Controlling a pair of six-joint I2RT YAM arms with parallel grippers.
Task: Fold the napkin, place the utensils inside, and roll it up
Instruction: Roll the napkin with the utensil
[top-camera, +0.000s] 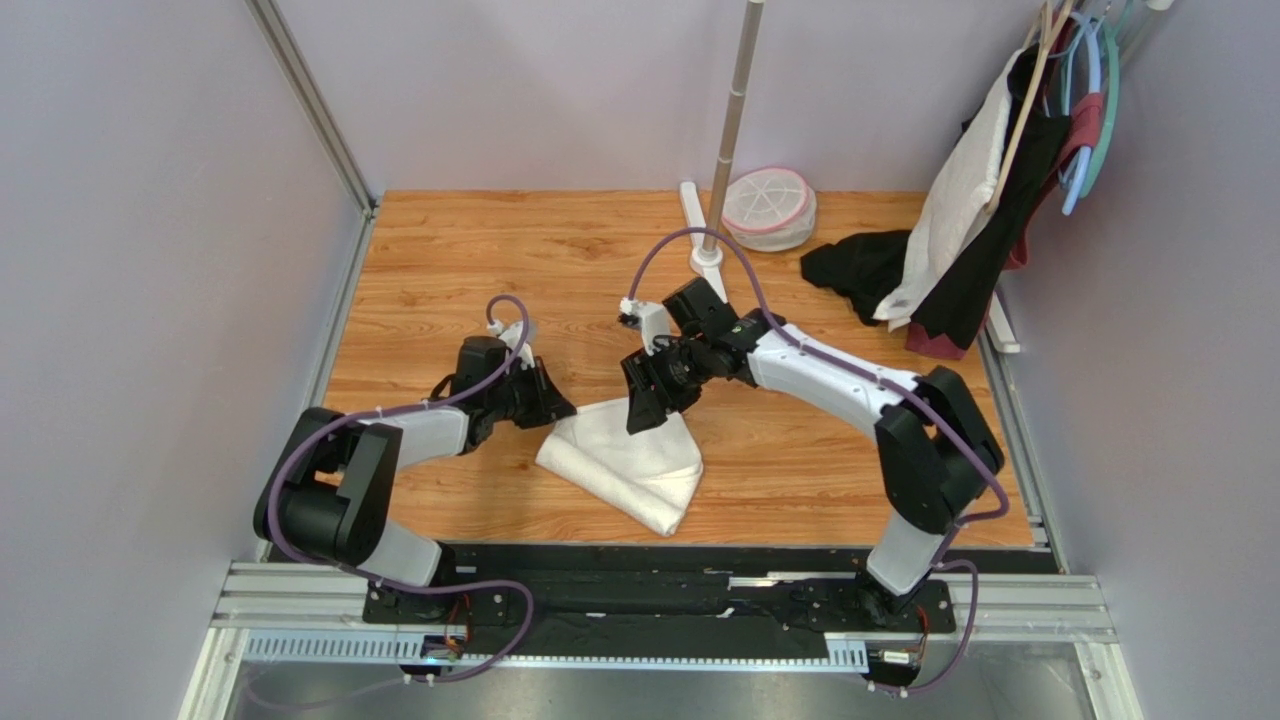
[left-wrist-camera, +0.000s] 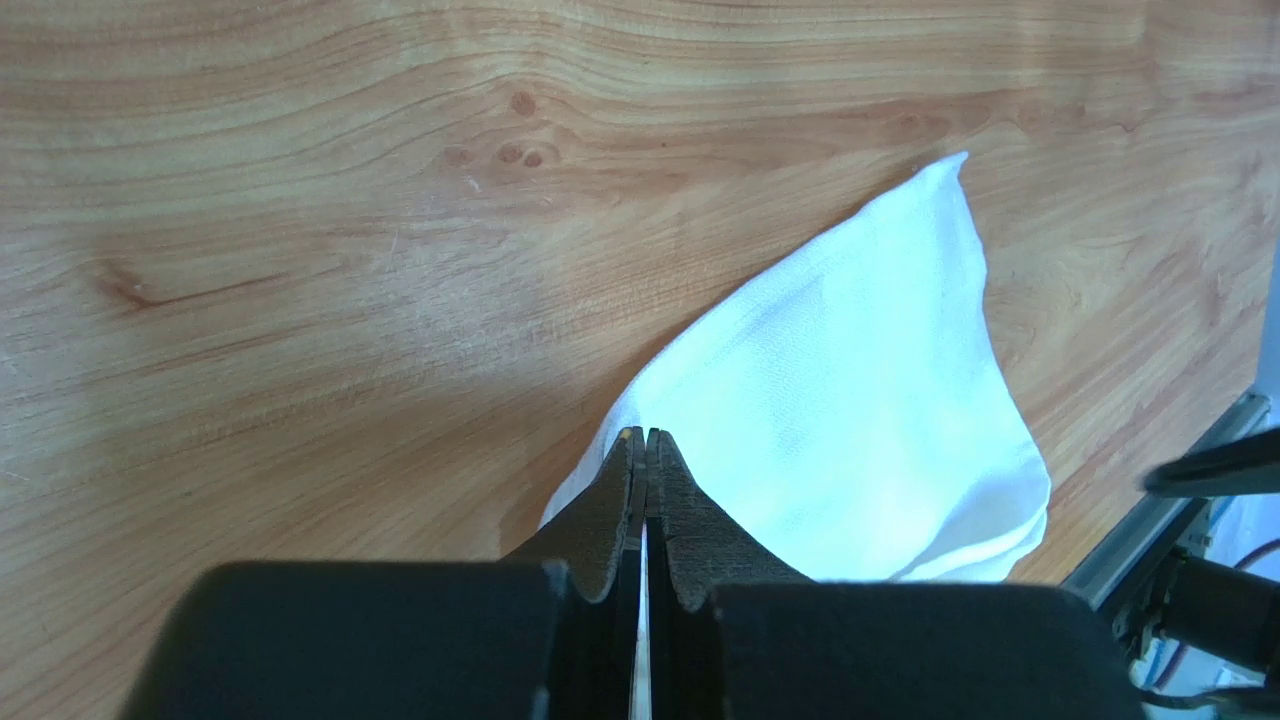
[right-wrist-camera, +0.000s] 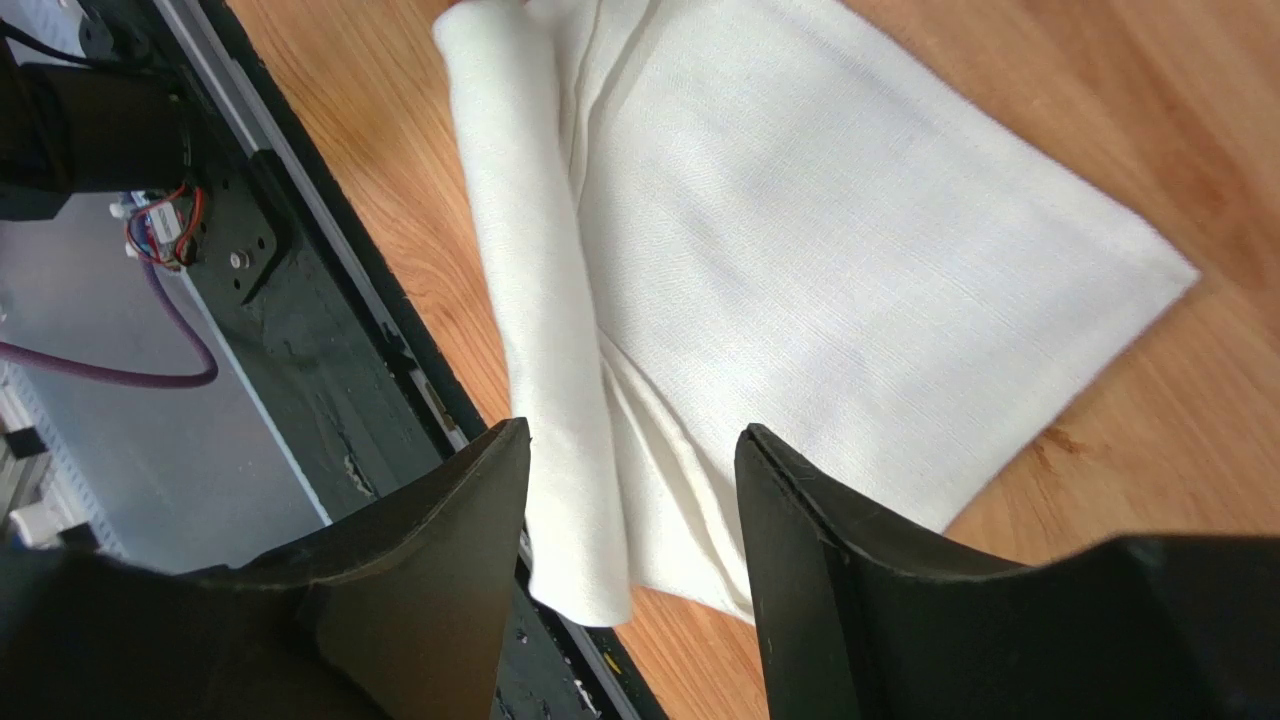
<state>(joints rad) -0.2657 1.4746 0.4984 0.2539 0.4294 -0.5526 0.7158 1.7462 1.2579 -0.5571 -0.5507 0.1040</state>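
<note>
Napkin (right-wrist-camera: 842, 255) beneath parted right jaws

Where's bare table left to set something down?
Bare: far-left corner of the table, beyond the left gripper; the near strip between the napkin and the right arm. Crowded: far right, with stand base, white basket, black cloth.

Napkin (top-camera: 628, 462) on bench (top-camera: 436, 270), 6 o'clock of centre, near front edge. Left claw (top-camera: 556, 408) at napkin's 10 o'clock, by its corner. Right claw (top-camera: 655, 408) over napkin's 12 o'clock corner. Pole stand (top-camera: 706, 248) at bench 12 o'clock, by back edge. Round dish (top-camera: 769, 207) just beside stand, at its 2 o'clock. Cloth heap (top-camera: 854, 270) at bench 2 o'clock. Hung garments (top-camera: 969, 195) above heap, far right corner.
</note>
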